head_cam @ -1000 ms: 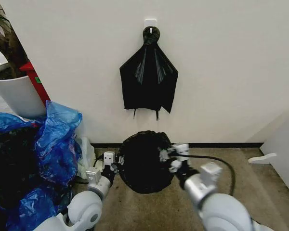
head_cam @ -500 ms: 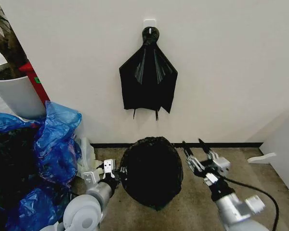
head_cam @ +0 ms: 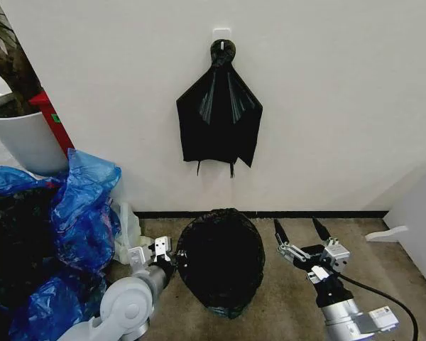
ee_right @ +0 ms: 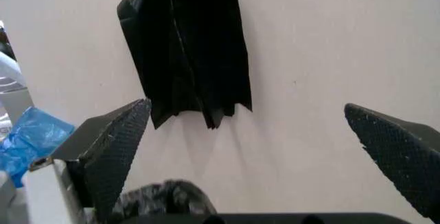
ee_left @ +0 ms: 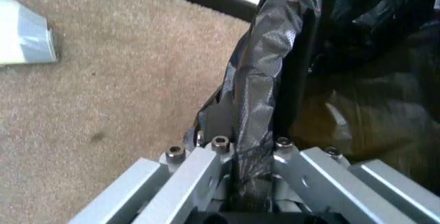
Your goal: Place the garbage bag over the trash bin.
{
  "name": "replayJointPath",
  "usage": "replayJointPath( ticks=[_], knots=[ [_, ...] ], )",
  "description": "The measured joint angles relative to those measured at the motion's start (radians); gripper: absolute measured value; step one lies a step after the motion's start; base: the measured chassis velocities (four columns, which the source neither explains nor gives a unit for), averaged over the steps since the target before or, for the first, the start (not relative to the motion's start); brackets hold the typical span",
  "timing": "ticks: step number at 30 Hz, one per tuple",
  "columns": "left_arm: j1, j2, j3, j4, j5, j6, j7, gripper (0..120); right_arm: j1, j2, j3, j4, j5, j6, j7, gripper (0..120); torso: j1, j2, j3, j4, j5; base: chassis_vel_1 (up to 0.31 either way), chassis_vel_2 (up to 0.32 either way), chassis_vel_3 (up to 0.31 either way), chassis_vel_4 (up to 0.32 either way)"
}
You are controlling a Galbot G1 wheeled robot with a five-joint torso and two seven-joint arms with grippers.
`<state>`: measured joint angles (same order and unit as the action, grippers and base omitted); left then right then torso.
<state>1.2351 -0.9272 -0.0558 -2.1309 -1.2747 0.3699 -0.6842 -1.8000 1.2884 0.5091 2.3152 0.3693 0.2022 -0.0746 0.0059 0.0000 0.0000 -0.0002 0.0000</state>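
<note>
The black garbage bag [head_cam: 220, 259] stands on the floor by the wall with its mouth open upward. The trash bin is hidden under the plastic. My left gripper [head_cam: 169, 253] is at the bag's left edge, shut on a fold of it. In the left wrist view the gripper [ee_left: 251, 149] pinches a glossy strip of the garbage bag [ee_left: 265, 85]. My right gripper [head_cam: 303, 231] is open to the right of the bag, a short gap away and holding nothing. Its two fingers [ee_right: 117, 147] spread wide in the right wrist view.
A fan-shaped black bundle [head_cam: 219, 117] hangs from a wall hook above the bag. Blue plastic bags [head_cam: 78, 206] pile up at the left, below a white plant pot [head_cam: 25, 138]. A white panel [head_cam: 420, 220] stands at the right. Bare carpet [head_cam: 373, 263] lies between.
My right gripper let go of the bag's right edge, opened and drew back to the right. The bag sank lower and rounder. My left gripper kept its hold.
</note>
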Motion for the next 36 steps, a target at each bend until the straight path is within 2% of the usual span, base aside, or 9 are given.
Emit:
replayJointPath(
  ticks=[17,21,24,27,28,34,36],
  knots=[
    [-0.023,-0.104,0.058,0.128,0.125,0.036,0.049,0,0.042,-0.089,-0.024,0.065,0.027,-0.081,0.077,100,0.000,0.000,0.000,-0.0001,0.0001,0.000,0.000,0.000,0.000],
    [-0.025,-0.117,0.060,0.148,0.172,0.028,0.076,15,0.052,-0.097,-0.031,0.066,0.029,-0.093,0.083,100,0.000,0.000,0.000,-0.0002,0.0000,0.000,0.000,0.000,0.000],
    [-0.022,-0.116,0.060,0.152,0.201,0.018,0.094,21,0.055,-0.099,-0.033,0.066,0.037,-0.101,0.093,100,0.000,0.000,0.000,-0.0002,0.0000,0.000,0.000,0.000,0.000],
    [-0.013,-0.109,0.060,0.148,0.218,0.004,0.109,36,0.064,-0.107,-0.035,0.070,0.049,-0.112,0.105,100,0.000,0.000,0.000,-0.0002,0.0000,0.000,0.000,0.000,0.000],
    [-0.013,-0.109,0.060,0.148,0.218,0.004,0.109,36,0.064,-0.107,-0.035,0.070,0.049,-0.112,0.105,100,0.000,0.000,0.000,-0.0002,0.0000,0.000,0.000,0.000,0.000],
    [0.021,-0.087,0.029,0.096,0.214,0.003,0.114,61,0.098,-0.121,-0.046,0.080,0.061,-0.130,0.117,100,0.000,0.000,0.000,0.0001,0.0000,0.000,0.000,0.000,0.000],
    [0.026,-0.083,0.022,0.088,0.212,0.003,0.120,65,0.101,-0.121,-0.048,0.081,0.061,-0.131,0.117,100,0.000,0.000,0.000,0.0001,0.0000,0.000,0.000,0.000,0.000]
  ],
)
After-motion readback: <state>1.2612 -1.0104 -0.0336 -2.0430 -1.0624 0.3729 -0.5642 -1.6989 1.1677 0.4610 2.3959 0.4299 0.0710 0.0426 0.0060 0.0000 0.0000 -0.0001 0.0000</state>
